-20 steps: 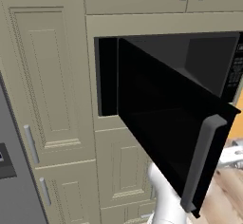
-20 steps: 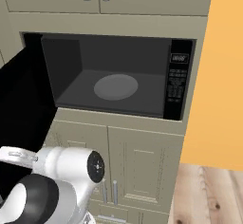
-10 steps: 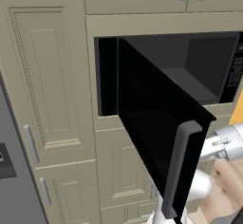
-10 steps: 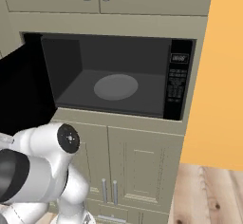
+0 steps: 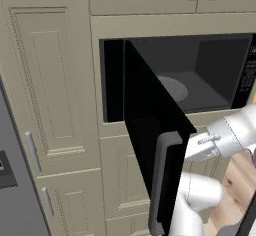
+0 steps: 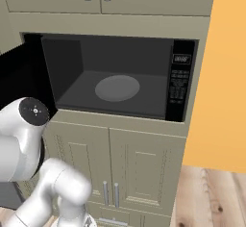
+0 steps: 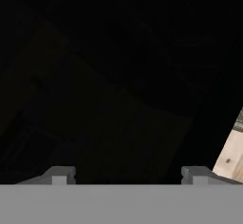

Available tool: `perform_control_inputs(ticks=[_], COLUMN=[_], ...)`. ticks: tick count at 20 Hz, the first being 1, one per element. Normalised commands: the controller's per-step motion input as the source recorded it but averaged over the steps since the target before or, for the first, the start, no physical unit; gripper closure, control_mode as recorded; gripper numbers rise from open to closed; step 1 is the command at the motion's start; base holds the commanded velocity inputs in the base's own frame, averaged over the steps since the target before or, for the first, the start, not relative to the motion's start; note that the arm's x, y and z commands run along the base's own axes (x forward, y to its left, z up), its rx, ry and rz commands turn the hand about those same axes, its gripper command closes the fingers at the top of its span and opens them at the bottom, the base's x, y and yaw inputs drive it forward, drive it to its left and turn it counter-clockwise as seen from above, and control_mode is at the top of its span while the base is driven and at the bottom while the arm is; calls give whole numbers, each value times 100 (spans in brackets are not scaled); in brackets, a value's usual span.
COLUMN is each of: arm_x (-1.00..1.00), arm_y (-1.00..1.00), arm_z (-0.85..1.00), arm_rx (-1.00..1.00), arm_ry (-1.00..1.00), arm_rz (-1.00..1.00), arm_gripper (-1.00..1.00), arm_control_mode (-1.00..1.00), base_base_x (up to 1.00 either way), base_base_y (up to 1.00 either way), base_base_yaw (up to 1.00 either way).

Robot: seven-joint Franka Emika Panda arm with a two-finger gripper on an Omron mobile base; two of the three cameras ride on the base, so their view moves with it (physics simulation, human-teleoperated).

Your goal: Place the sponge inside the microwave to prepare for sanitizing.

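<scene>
The built-in microwave stands open, showing its dark grey cavity and the round turntable, with the black button panel on the right. Its glossy black door swings far out to the left, almost edge-on in the left base view, with the grey handle at its free edge. My forearm reaches in behind the door from the right. In the hand view my gripper is open, fingertips wide apart, nothing between them, and it faces the black door surface at close range. The sponge is out of view.
Beige cabinet doors sit below the microwave and a tall beige cabinet stands to its left. An orange wall rises on the right above wooden floor. A grey appliance edges in at the lower left.
The microwave door has swung further open to the left, from angled to nearly edge-on. My arm has risen beside the door's inner face.
</scene>
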Motion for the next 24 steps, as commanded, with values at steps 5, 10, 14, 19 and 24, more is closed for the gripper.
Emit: perform_control_inputs(ticks=[5,10,14,19,24], arm_x=[-5,2,0,0,0], arm_y=[32,-26,-55,-52,-48], arm_z=[-9,-3,0,0,0], arm_rx=[-3,0,0,-4,-15], arm_ry=[-2,0,0,0,-1], arm_rz=[-6,-7,-8,-16,-29], arm_gripper=[-100,-100,-100,-100,-100], arm_control_mode=[-100,-100,-100,-100,-100], base_base_x=[0,0,0,0,0], base_base_y=[0,0,0,0,0], base_base_yaw=[0,0,0,0,0])
